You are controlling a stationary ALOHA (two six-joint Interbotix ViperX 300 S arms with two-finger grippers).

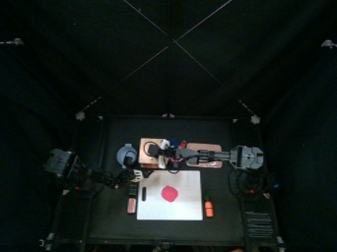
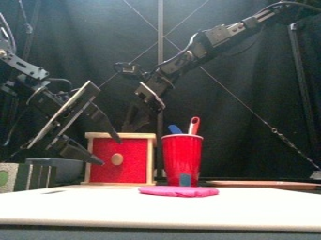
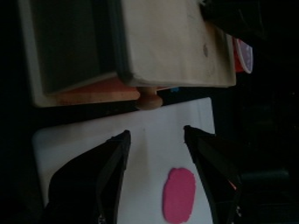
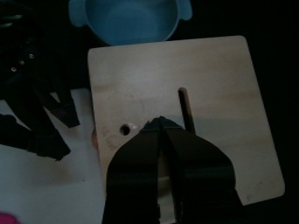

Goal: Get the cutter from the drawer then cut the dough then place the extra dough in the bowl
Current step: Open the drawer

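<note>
While the right gripper [image 4: 165, 125], jaws pinched empty, hovers over the wooden box [image 4: 222, 96], the left gripper [image 3: 156, 134] gapes before the drawer knob [image 3: 146, 98], which it must next grip and pull.

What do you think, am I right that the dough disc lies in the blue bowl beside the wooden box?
No. The dough disc lies on the white board, not in the blue bowl beside the wooden box; the top view shows it.

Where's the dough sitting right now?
In the top view, the dough lies centred on the white cutting board, just in front of the wooden box.
</note>
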